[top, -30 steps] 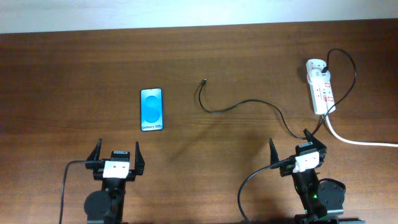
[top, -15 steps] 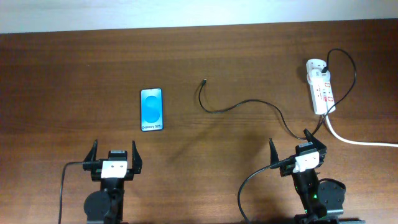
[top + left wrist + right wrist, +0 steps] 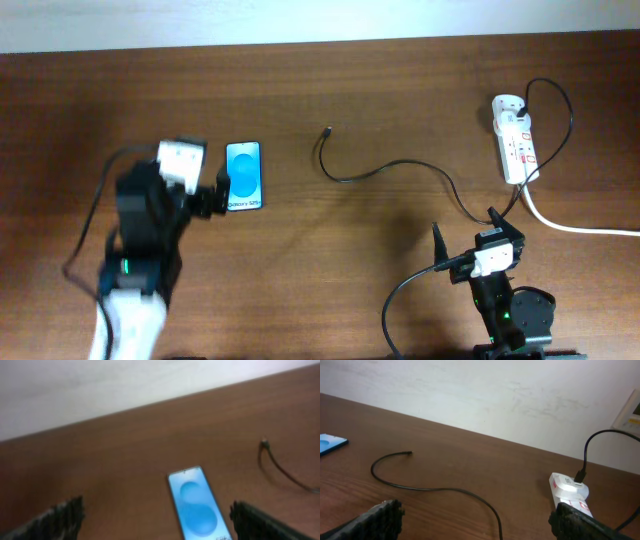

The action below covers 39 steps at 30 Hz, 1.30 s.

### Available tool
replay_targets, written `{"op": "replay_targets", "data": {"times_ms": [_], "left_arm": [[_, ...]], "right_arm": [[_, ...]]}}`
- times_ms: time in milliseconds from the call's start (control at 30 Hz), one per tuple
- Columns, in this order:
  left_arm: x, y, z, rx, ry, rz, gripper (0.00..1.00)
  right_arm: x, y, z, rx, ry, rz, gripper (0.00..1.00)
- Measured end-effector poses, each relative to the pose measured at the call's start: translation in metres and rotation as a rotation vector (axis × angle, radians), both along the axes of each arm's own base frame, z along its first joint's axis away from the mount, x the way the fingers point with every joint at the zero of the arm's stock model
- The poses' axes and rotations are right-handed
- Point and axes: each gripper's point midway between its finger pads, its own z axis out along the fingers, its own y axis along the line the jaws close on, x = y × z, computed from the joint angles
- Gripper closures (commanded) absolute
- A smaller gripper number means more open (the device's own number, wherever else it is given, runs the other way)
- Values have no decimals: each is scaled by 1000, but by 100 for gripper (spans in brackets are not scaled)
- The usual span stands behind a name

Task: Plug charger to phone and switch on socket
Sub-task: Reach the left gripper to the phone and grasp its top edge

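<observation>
Overhead, table: I see a dark brown wooden table (image 3: pixel 400 70) with a pale strip of wall along its far edge.
Socket: the white power strip (image 3: pixel 517 140) lies far right, its length running away from me. It has small red switches, and a thick white cord (image 3: pixel 580 228) leaves it toward the right edge.
Charger: the thin black cable (image 3: pixel 390 168) is plugged in at the strip's far end. It loops out to the right, passes the strip's near end, then curves left across the table to a free plug tip (image 3: pixel 330 130).
Phone: the smartphone (image 3: pixel 244 176) lies flat with its blue screen up and dark text at the near end. It sits left of the plug tip, apart from it.
Left gripper: on my left wrist camera the left gripper (image 3: pixel 156 510) has its fingers spread wide and holds nothing. The phone lies between and just beyond them.
Right gripper: the right gripper (image 3: pixel 477 515) is also spread wide and empty, near the table's front edge.
Views: overhead blurs the left arm, so I read its fingers from the wrist view. Only the right wrist camera shows the black plug standing up from the strip.
</observation>
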Motion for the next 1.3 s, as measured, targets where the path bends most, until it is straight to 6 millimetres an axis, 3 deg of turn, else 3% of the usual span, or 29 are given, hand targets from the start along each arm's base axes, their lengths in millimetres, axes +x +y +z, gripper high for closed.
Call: {"op": "replay_targets", "data": {"times_ms": [33, 167, 333, 433, 500, 533, 633, 700, 833, 933, 1033, 1300], "left_arm": [[20, -3, 4, -7, 71, -13, 1], [61, -15, 11, -22, 253, -47, 1], [76, -45, 27, -37, 433, -106, 1], [97, -52, 19, -69, 515, -110, 1], [94, -68, 4, -139, 577, -171, 1], [80, -82, 0, -208, 641, -226, 1], [74, -101, 7, -301, 650, -311, 1], [76, -93, 0, -316, 685, -210, 1], [85, -55, -52, -313, 816, 200, 0], [85, -42, -94, -289, 906, 347, 0], [82, -37, -115, -267, 957, 403, 1], [67, -34, -120, -248, 1024, 432, 1]], "right_arm": [[0, 0, 0, 1, 0, 0, 2], [0, 0, 0, 0, 0, 0, 2], [0, 0, 0, 0, -1, 0, 2], [0, 0, 0, 0, -1, 0, 2], [0, 0, 0, 0, -2, 0, 2], [0, 0, 0, 0, -2, 0, 2], [0, 0, 0, 0, -1, 0, 2], [0, 0, 0, 0, -2, 0, 2], [0, 0, 0, 0, -1, 0, 2], [0, 0, 0, 1, -1, 0, 2], [0, 0, 0, 0, -2, 0, 2], [0, 0, 0, 0, -2, 0, 2]]}}
